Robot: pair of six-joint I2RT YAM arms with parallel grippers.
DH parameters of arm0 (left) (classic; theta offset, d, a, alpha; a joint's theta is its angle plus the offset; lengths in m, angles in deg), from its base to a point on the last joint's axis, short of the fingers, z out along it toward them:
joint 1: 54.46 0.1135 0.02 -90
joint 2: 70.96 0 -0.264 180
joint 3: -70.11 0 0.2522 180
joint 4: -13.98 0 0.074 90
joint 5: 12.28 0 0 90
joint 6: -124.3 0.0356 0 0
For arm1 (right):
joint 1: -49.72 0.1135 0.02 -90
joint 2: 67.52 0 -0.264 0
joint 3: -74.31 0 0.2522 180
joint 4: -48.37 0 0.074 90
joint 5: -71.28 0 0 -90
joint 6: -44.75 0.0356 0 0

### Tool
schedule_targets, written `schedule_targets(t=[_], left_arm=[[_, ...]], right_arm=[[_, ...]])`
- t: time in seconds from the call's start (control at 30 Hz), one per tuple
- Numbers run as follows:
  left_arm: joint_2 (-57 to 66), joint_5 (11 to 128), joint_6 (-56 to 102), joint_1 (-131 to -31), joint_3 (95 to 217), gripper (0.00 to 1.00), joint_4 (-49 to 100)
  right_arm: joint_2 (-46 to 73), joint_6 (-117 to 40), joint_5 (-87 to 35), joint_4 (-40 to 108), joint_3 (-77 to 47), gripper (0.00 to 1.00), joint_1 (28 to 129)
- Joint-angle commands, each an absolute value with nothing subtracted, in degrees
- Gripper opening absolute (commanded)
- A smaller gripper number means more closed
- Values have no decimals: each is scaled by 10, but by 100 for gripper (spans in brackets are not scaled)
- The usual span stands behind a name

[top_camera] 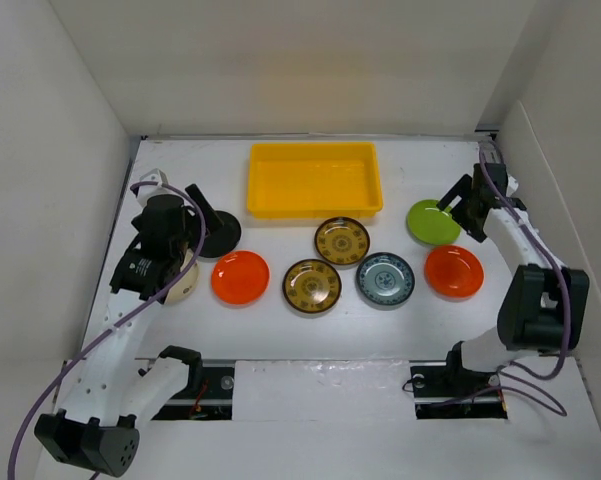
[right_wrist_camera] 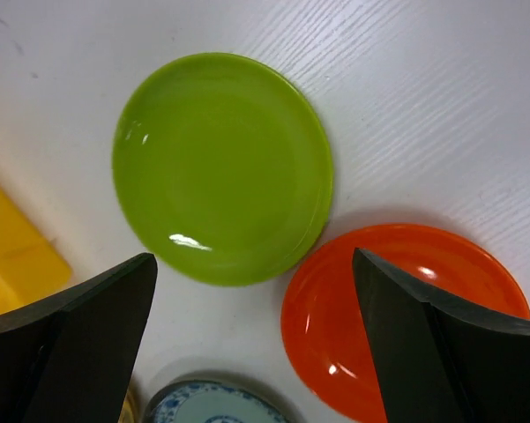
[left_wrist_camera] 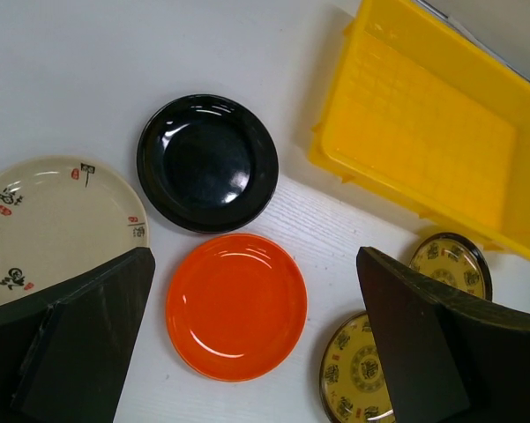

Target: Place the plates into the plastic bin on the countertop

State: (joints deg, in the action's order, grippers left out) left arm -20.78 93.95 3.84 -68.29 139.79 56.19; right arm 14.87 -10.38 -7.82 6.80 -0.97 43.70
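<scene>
The yellow plastic bin [top_camera: 315, 178] stands empty at the back middle of the white countertop [top_camera: 280, 330]. Several plates lie in front of it: black [top_camera: 223, 236], cream [top_camera: 183, 285], orange [top_camera: 240, 277], two brown-gold [top_camera: 341, 241] [top_camera: 312, 286], blue-grey [top_camera: 385, 280], a second orange [top_camera: 453, 271] and lime green [top_camera: 430, 222]. My left gripper [left_wrist_camera: 256, 335] is open and empty, above the black plate, near the left orange plate [left_wrist_camera: 236, 306]. My right gripper [right_wrist_camera: 256, 344] is open and empty, above the gap between the lime green plate [right_wrist_camera: 222, 167] and the orange plate [right_wrist_camera: 397, 317].
White walls close in the countertop at the left, back and right. The bin's near left corner [left_wrist_camera: 423, 132] shows in the left wrist view, and its corner [right_wrist_camera: 9, 256] in the right wrist view. The arm bases stand at the near edge.
</scene>
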Motion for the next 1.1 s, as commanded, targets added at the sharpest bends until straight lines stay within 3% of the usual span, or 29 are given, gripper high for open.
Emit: schedule_targets(t=[0.0,0.27,0.93,1.07], left_arm=[[-225,919,50,-683,1394,100,535],[-208,898,56,-683,1394,100,530],[-213,908,50,-683,1399,100,535],[-208,908,50,-683,1399,100,535]], right_arm=[[192,-126,-115,124,-66,97,415],[313,-120,-100,119,-106,96,391],[399,-137,-154,109,-123,67,357],[415,-142,-154,96,-143,32,357]])
